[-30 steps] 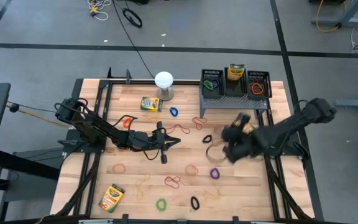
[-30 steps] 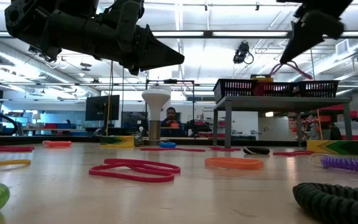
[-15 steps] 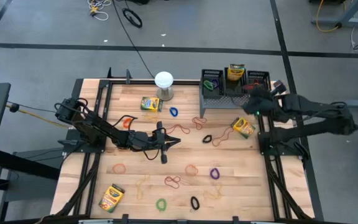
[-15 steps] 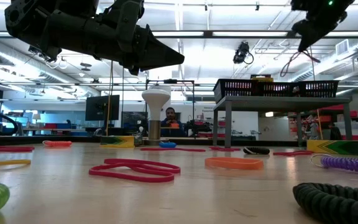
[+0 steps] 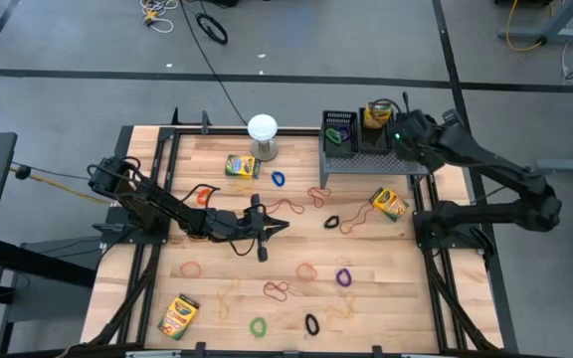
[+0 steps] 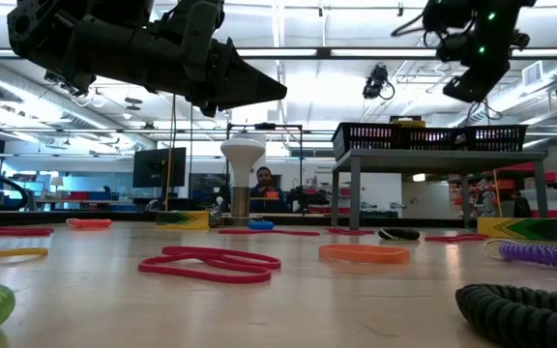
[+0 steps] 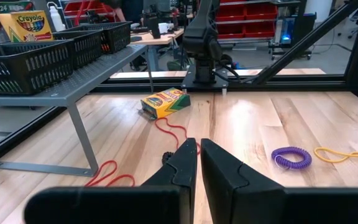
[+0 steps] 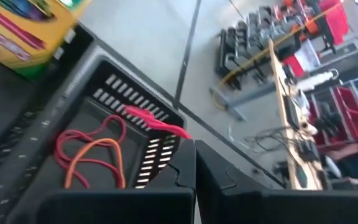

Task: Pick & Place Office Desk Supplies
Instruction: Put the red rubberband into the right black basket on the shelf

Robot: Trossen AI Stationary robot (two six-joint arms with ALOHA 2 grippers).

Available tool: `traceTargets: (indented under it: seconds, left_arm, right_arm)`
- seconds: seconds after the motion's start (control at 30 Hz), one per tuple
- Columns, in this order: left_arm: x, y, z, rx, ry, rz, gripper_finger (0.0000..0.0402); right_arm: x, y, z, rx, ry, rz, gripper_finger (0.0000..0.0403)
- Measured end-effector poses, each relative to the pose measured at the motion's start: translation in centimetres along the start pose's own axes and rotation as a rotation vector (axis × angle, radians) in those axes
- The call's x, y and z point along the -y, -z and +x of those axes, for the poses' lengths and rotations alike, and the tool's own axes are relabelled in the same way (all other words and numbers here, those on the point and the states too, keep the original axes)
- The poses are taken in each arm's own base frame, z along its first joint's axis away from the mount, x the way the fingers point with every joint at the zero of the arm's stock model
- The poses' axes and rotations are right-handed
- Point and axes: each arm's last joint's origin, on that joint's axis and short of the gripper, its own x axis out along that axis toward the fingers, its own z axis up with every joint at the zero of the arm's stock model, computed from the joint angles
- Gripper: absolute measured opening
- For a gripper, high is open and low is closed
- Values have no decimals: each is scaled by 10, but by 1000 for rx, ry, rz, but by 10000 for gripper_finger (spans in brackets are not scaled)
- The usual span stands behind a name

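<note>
Right wrist view first: right gripper (image 8: 195, 150) poised over the end bin (image 8: 93, 59) of the 3 on the riser (image 5: 371, 164), fingers pressed together and, by the look of it, pinching a red band (image 8: 157, 122) that trails off the tips above the bin's open top. Already inside, an orange-and-red tangle of bands (image 8: 92, 152); next door, a crayon box (image 8: 23, 31) standing in the middle bin. Now for doing the drop well: centre the tips over the bin floor rather than the far rim, since the band hangs toward that mesh wall and could drape over the edge. Come lower before letting go, then part the fingers fully and pause, as a thin loop likes to cling to a pad. Lift straight up afterwards, well away from the crayon box, no sideways drag. Meanwhile, left gripper (image 7: 199, 152) parked well above mid-table (image 5: 396, 288), fingers close together on nothing, loose bands and another crayon box (image 5: 390, 204) waiting on the wood nearby. Plenty left to collect.
</note>
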Motion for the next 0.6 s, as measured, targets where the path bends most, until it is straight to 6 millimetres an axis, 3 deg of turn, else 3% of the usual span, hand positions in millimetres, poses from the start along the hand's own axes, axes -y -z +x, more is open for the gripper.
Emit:
traceTargets:
  seconds: [0.17,0.37,0.6]
  left_arm:
    - [0,0,0,0,0,0,30]
    - [0,0,0,0,0,0,30]
    - [0,0,0,0,0,0,30]
  right_arm:
    - [-4,-7,20,-76,14,-29,0]
    - [-6,-9,30,-115,-61,-15,7]
    - [-7,-10,31,-114,-89,-7,72]
